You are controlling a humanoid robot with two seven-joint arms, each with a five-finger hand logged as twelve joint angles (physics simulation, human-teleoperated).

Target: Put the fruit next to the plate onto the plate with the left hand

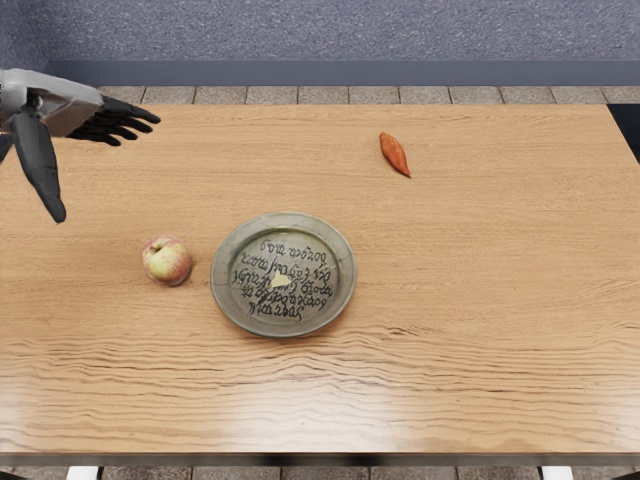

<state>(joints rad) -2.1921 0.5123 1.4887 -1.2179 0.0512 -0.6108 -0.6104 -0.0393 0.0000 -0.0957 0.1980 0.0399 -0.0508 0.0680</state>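
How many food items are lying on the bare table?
2: an apple just left of the plate, and an orange carrot-like vegetable toward the far right. None appears hidden.

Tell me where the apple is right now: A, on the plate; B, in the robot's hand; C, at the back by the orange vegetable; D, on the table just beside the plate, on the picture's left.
D: the apple rests on the table close beside the plate, off its rim, while the left hand hovers open near the far corner, holding nothing.
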